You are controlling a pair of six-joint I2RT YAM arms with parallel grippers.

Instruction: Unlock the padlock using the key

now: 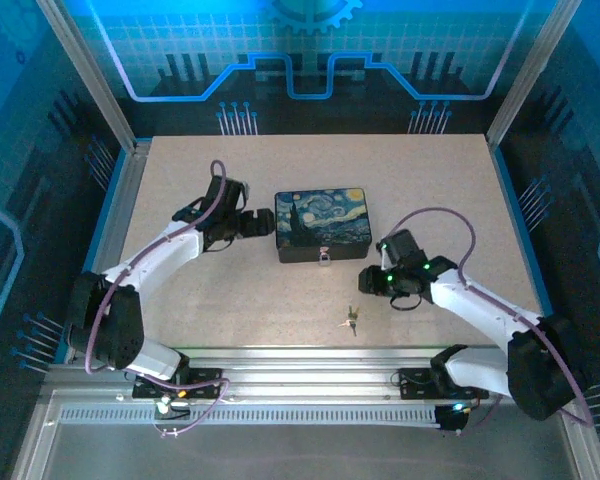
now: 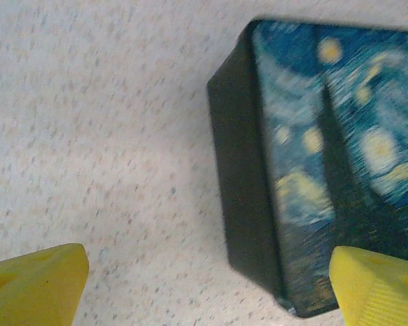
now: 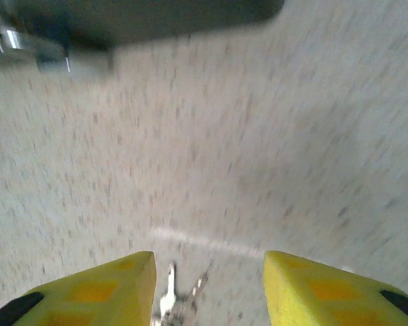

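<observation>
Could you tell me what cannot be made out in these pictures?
The padlock: keyhole too small in the top view, blurred in the right wrist view.
The key: cut off by the right wrist view's bottom edge.
The painted box: cropped by the left wrist view's right edge.

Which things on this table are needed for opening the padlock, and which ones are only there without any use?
Needed for the job:
- key, lying on the table in front of the box
- padlock, at the front edge of the painted box

Not needed, just surroundings:
- speckled table
- blue walls behind
</observation>
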